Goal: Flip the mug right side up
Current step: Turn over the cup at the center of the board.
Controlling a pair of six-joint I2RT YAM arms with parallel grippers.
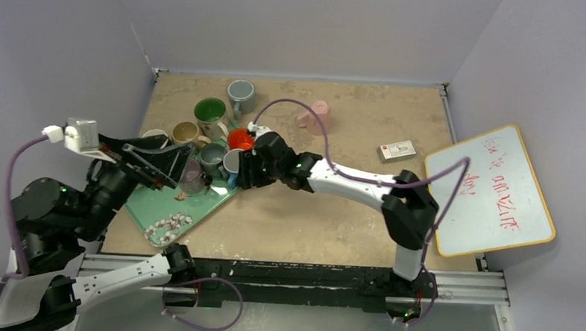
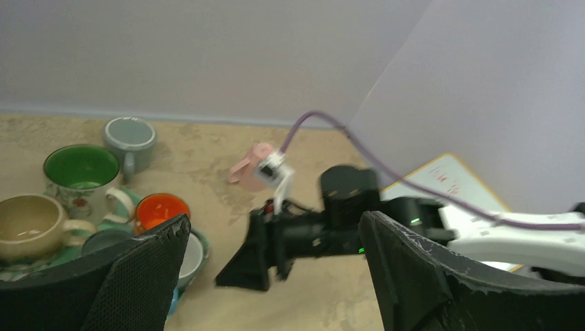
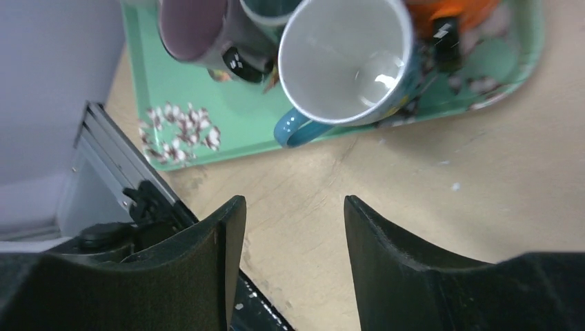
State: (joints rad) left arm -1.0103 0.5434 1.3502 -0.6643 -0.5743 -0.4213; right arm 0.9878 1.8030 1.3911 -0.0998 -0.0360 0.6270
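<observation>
Mug (image 3: 343, 61): blue outside, white inside, mouth up, handle toward the table; it stands at the edge of the green floral tray (image 3: 231, 114), just beside other mugs. Right gripper (image 3: 293, 207): fingers apart, empty, hanging over bare table just off the mug, not touching it. Left gripper (image 2: 274, 224): spread wide, holds nothing.

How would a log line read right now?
left gripper open, empty | right gripper open, empty | blue white-lined ceramic mug upright on green tray
</observation>
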